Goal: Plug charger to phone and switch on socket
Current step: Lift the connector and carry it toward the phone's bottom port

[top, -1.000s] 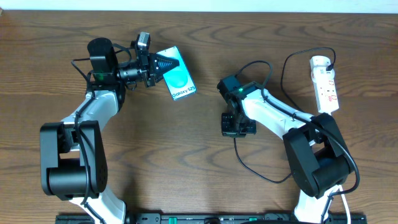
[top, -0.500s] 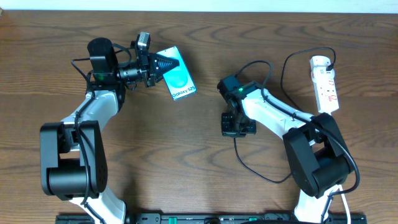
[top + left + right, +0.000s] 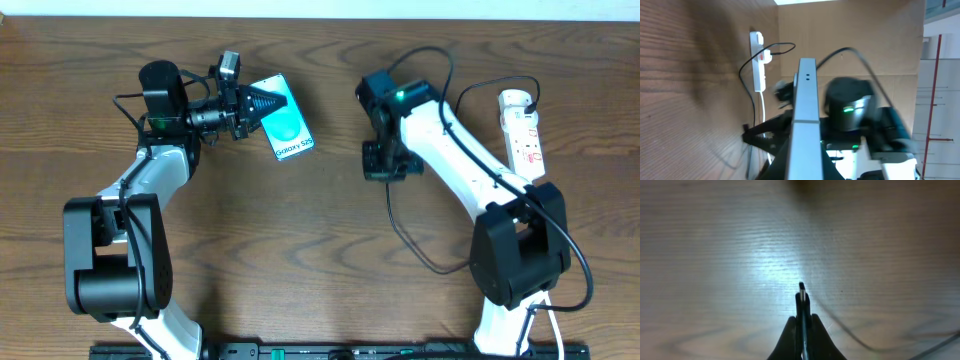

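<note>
Left claw (image 3: 258, 103): clamped on the phone (image 3: 288, 128), far left.
Right claw (image 3: 802, 325): pinched on the charger (image 3: 801, 291), tip poking out beyond it.
Socket (image 3: 524, 130): far right, apart from both claws.

"Galaxy S25" on the white end of the phone (image 3: 288, 128)

The charger (image 3: 801, 293) is held pinched between the closed fingers of the right gripper (image 3: 801, 319), with its connector tip projecting just beyond them. Its thin, blurred cable is seen trailing to the gripper's lower right across the wooden table (image 3: 715, 250).
</note>
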You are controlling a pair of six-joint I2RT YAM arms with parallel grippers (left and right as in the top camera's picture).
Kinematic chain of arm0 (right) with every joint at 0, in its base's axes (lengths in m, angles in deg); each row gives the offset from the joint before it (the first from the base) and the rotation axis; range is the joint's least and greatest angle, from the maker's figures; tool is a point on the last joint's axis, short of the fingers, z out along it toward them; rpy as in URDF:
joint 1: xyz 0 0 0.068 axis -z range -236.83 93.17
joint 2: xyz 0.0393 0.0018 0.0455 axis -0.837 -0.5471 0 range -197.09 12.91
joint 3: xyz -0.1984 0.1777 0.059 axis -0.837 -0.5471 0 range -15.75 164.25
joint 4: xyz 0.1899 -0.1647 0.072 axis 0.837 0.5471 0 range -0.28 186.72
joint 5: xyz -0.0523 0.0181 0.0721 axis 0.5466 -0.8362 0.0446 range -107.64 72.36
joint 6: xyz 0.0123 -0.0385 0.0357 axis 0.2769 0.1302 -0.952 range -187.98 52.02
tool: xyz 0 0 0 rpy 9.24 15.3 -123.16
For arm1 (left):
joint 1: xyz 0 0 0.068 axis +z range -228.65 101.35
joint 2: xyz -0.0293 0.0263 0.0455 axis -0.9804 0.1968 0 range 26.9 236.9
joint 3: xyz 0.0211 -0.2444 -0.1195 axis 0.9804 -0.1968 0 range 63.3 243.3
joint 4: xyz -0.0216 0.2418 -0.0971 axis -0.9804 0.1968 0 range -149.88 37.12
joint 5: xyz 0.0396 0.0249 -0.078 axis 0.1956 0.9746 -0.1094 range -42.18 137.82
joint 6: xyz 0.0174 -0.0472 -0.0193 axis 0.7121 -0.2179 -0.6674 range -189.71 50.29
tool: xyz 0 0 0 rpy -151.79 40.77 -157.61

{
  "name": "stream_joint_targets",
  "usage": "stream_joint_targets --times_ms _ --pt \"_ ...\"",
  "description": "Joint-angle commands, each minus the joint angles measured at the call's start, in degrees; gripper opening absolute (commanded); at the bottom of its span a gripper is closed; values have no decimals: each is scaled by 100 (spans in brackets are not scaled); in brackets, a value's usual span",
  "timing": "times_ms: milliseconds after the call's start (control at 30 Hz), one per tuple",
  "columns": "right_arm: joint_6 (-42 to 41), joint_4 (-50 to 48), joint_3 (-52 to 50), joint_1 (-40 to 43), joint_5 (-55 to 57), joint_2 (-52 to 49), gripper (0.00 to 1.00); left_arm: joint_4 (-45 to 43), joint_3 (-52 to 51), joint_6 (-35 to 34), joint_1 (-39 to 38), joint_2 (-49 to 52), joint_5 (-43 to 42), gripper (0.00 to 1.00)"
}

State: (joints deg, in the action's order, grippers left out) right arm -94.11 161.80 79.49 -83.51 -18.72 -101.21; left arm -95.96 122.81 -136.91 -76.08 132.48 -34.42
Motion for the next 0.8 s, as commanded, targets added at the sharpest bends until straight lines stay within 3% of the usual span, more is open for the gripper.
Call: stream_joint_targets --times_ms 0,167,233,400,667,767 --pt "857 205 841 35 -566 13 1 -46 83 96 33 -46 -114 7" --pt "1853 350 1521 37 -2092 13 1 -48 83 94 197 -46 -133 7" --pt "2474 409 1652 50 -3134 13 1 -48 83 94 352 -46 -232 7" --pt "3335 428 1641 50 -4542 13 1 -46 83 79 645 -46 -422 7" --pt "4054 549 1641 48 -5654 13 1 -96 83 -70 909 -46 -435 7" --pt "4194 549 1641 39 -5932 13 1 -557 83 -433 916 -46 -431 7"
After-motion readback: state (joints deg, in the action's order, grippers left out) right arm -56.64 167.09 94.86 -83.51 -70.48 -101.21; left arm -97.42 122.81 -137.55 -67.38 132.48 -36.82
